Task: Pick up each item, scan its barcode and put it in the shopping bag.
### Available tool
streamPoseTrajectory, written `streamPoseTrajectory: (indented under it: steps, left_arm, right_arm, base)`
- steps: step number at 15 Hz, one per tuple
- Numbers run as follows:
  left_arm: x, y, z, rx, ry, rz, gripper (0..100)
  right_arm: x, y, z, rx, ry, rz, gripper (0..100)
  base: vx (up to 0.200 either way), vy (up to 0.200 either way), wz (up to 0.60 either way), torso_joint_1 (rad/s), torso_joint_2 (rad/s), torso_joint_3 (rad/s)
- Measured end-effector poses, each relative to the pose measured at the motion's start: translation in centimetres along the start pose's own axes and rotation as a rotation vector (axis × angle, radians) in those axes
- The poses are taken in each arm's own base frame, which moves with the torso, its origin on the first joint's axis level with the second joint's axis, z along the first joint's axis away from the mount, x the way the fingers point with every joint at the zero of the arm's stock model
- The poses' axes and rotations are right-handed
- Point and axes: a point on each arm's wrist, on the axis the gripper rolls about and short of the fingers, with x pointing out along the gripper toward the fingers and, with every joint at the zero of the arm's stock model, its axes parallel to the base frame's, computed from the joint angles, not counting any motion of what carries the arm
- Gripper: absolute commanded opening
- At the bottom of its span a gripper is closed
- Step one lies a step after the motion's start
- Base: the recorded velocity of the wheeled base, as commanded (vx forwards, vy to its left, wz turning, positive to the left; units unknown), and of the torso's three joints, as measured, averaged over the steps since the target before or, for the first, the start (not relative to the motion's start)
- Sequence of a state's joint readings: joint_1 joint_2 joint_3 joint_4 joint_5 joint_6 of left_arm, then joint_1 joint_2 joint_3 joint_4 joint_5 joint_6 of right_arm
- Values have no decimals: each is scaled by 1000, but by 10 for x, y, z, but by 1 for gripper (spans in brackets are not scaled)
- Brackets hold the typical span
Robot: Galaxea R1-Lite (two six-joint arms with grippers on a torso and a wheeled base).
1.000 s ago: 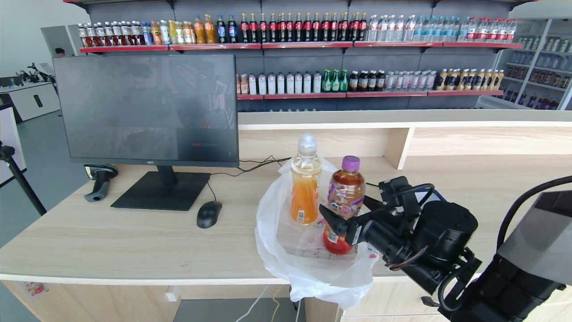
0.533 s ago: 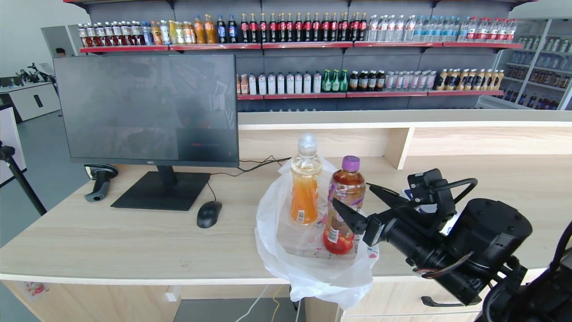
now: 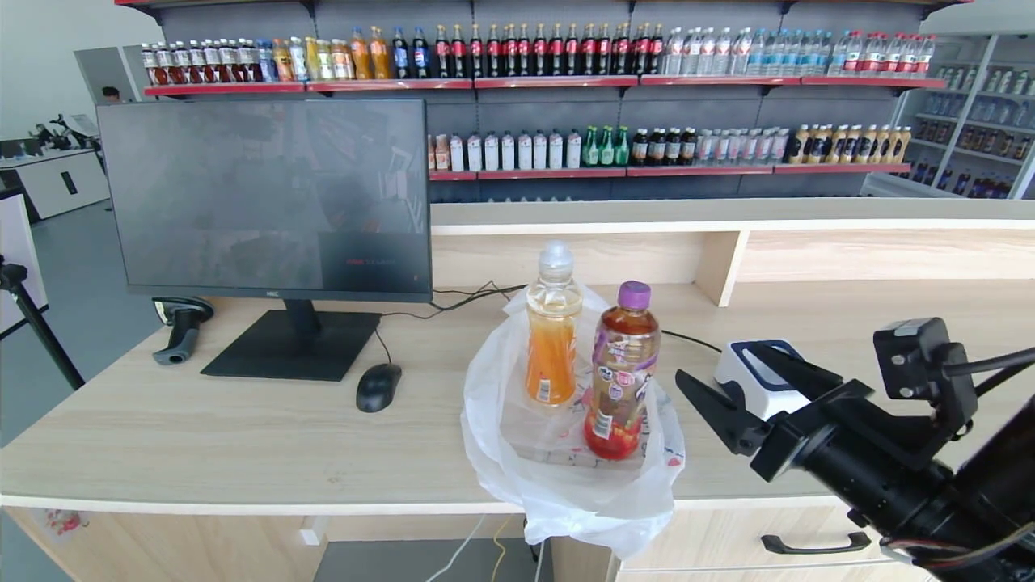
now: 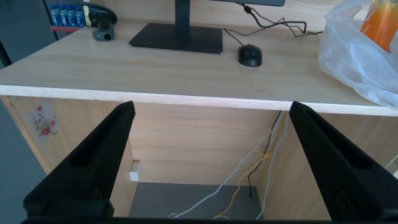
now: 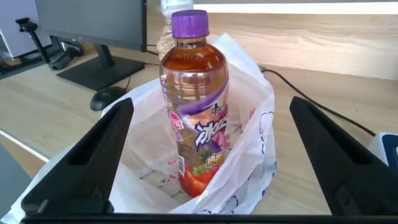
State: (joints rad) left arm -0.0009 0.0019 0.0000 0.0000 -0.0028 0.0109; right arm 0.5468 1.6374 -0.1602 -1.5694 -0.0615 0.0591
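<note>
The purple-capped bottle stands upright inside the shopping bag, just beside the orange bottle, and nothing is touching it. A second ago the right gripper was up against this bottle. It has since pulled back to the robot's right, and its jaws are spread wide with nothing between them, in front of the white scanner box. You can take this item as released and bagged. The left gripper is held level in front of the counter, also spread and empty. With both bottles in the bag, the task looks close to finished.
</note>
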Motion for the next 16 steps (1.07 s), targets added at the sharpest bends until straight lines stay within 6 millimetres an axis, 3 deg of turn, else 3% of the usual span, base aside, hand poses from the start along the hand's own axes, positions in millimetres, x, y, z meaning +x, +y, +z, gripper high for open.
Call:
streamPoseTrajectory:
  steps: [5, 10, 13, 16]
  left_arm:
    - [0, 0, 0, 0, 0, -1, 100]
    - [0, 0, 0, -1, 0, 0, 100]
    - [0, 0, 0, -2, 0, -1, 100]
    - [0, 0, 0, -2, 0, -1, 100]
  right_arm:
    - [-47, -11, 11, -3, -41, -48, 100]
    - [-62, -14, 23, 8, -109, -74, 100]
    - [-79, -17, 19, 22, -8, -105, 100]
    - [-114, -15, 5, 3, 196, -102, 100]
  base:
    - [0, 0, 0, 0, 0, 0]
    - [0, 0, 0, 0, 0, 0]
    - [0, 0, 0, 0, 0, 0]
    - [0, 0, 0, 0, 0, 0]
